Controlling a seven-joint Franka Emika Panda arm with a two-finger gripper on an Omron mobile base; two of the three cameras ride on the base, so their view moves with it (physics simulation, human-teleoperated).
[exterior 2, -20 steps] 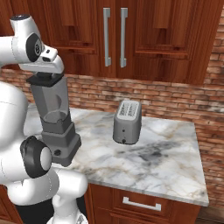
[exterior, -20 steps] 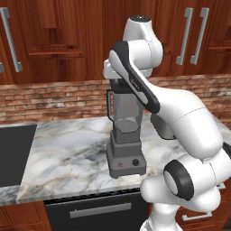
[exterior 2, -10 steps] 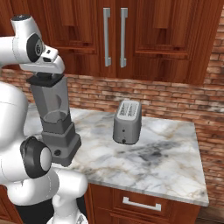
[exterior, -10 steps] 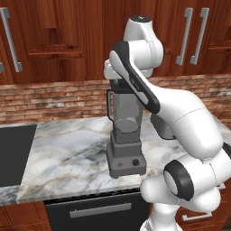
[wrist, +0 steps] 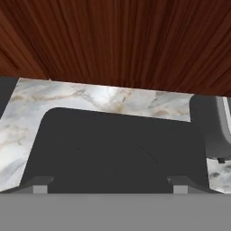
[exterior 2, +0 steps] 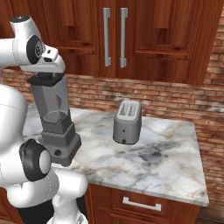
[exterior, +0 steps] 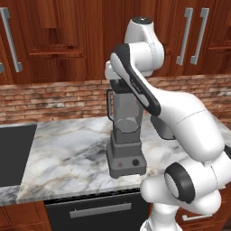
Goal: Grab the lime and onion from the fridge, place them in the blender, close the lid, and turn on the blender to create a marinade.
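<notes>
The blender (exterior: 126, 135) is parked on the marble counter (exterior: 67, 153), close to the front edge and about the middle of the stretch seen from the left base camera. Its boxy base has a small red button and a black knob on the front face, and the see-through jar is stood upright on top with the side handle pointing left in that view. From the right base camera the same blender (exterior 2: 56, 127) is seen near the counter's left end, well apart from the toaster (exterior 2: 127, 121), which is set further back toward the brick wall.

The black lid (exterior 2: 45, 80) is seated on the jar's top, and the gripper (exterior 2: 43, 75) is held directly over it, pointing straight down. In the hand camera the lid (wrist: 117, 153) is seen as a big dark rounded square just beyond the fingertips (wrist: 39, 184), which are spread wide to either side of it; nothing is pinched between them. Whether the fingers are actually touching the lid can't be made out.

Nothing much can be told about what's inside the jar; only a darker band is seen low down.

Brown wooden cupboards (exterior 2: 113, 35) with metal handles are hung above the brick wall.
</notes>
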